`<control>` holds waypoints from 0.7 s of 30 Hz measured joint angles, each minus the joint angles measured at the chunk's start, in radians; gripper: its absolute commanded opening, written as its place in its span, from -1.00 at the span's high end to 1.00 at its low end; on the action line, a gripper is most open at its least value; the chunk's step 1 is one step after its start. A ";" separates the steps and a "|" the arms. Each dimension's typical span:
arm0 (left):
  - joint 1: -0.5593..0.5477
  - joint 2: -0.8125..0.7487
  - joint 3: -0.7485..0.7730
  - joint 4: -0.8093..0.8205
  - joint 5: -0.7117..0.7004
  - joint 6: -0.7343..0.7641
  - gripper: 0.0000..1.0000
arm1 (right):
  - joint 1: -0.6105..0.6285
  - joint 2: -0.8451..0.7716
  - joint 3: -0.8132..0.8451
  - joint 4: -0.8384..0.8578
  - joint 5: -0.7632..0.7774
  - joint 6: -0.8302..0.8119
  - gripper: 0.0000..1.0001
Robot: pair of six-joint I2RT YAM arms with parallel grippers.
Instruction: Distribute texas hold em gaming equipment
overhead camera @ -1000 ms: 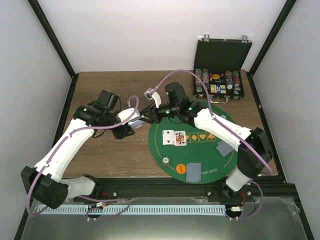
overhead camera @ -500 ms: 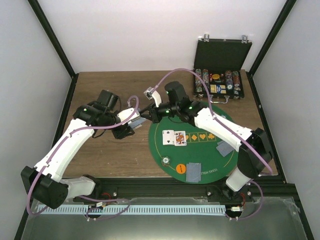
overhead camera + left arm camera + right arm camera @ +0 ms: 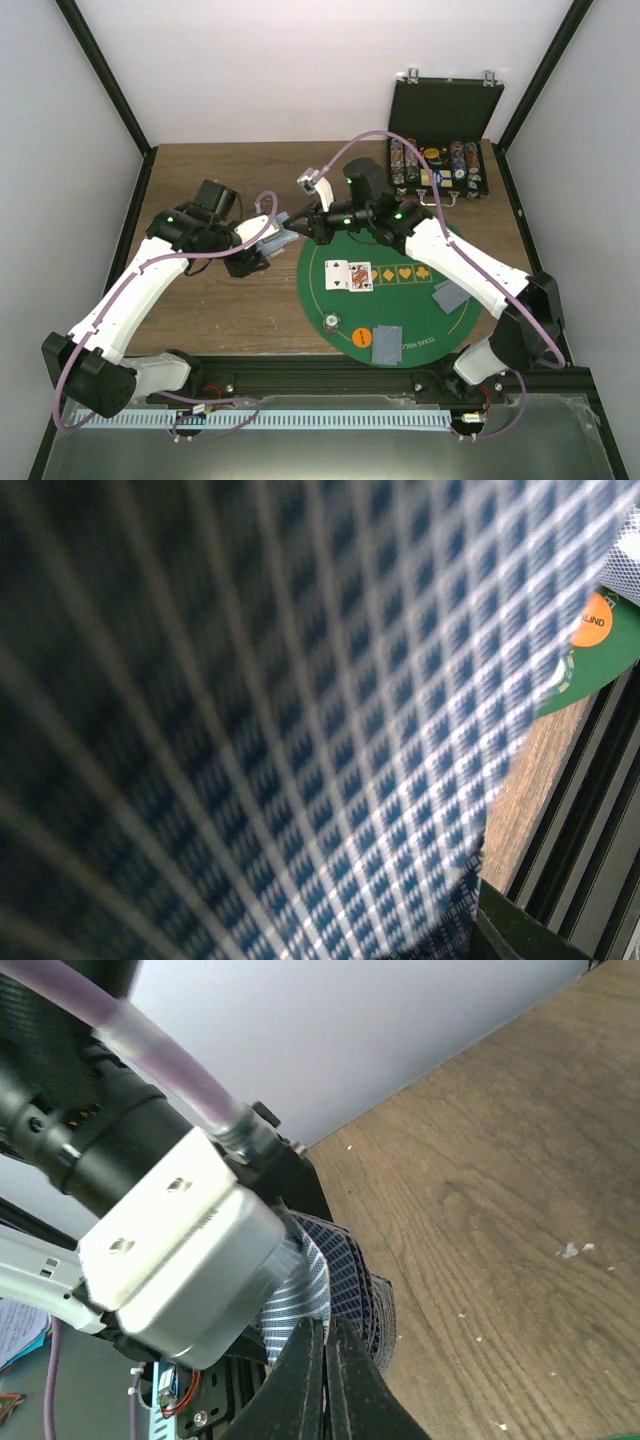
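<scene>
Right arm's elbow (image 3: 530,300) has swung outward; my right claw (image 3: 322,1348) is pinched together on the top card (image 3: 303,1282). My left claw (image 3: 258,255) clamps the deck (image 3: 283,240) above the bench (image 3: 220,185), beside the green mat (image 3: 410,310).

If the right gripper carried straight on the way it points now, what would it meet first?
The cards held in the left gripper: the right gripper seems pinched on their edge, though depth is unclear.
</scene>
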 measured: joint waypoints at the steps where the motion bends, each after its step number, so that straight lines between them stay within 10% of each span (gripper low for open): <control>1: 0.000 0.000 0.000 0.000 0.000 0.000 0.02 | -0.006 -0.014 0.000 -0.006 -0.002 -0.006 0.99; 11: 0.000 0.000 0.000 0.002 -0.006 -0.004 0.02 | -0.134 -0.161 -0.007 -0.130 0.103 -0.095 0.99; 21: 0.000 0.000 0.000 0.008 -0.013 -0.008 0.02 | -0.161 -0.281 -0.202 -0.219 0.674 -0.569 0.99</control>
